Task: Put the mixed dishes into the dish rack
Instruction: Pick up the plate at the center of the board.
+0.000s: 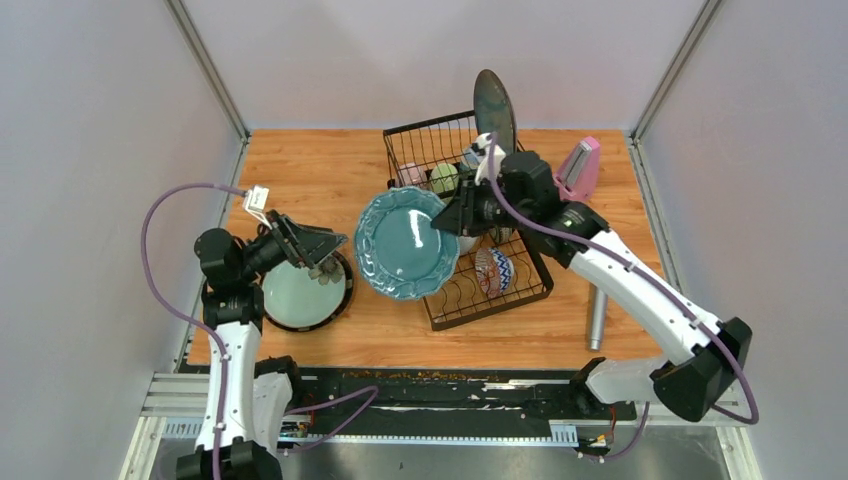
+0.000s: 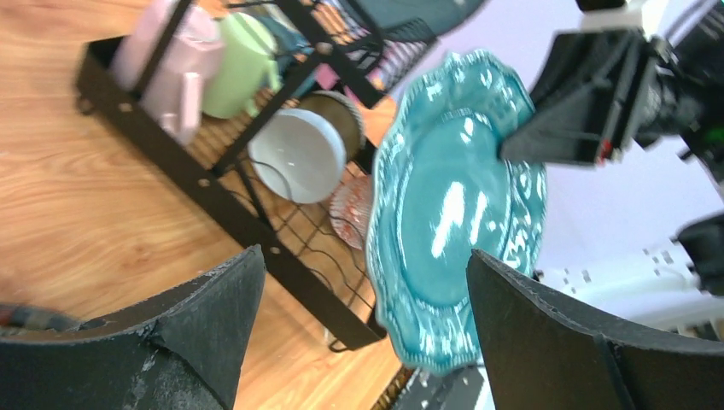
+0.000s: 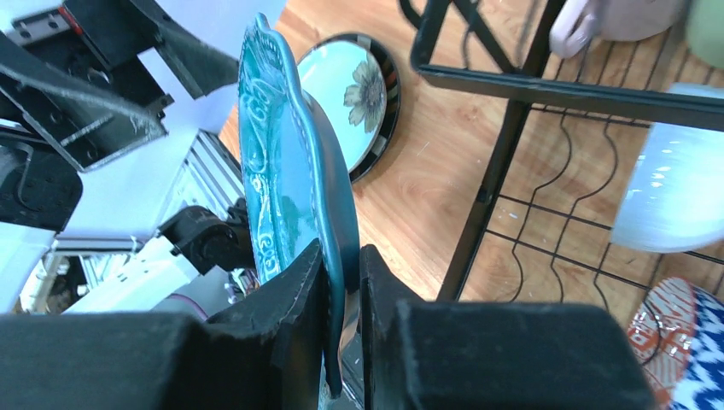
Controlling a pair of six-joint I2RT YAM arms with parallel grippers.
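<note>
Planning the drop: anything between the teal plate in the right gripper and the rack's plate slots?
Nothing visible before the nearest slots: the right gripper holds the teal plate beside the rack. Further in, a white bowl and a patterned bowl occupy slots.

On the teal plate (image 3: 286,162), the lower rim — pinched in the right gripper (image 3: 341,260) — is visible.
</note>
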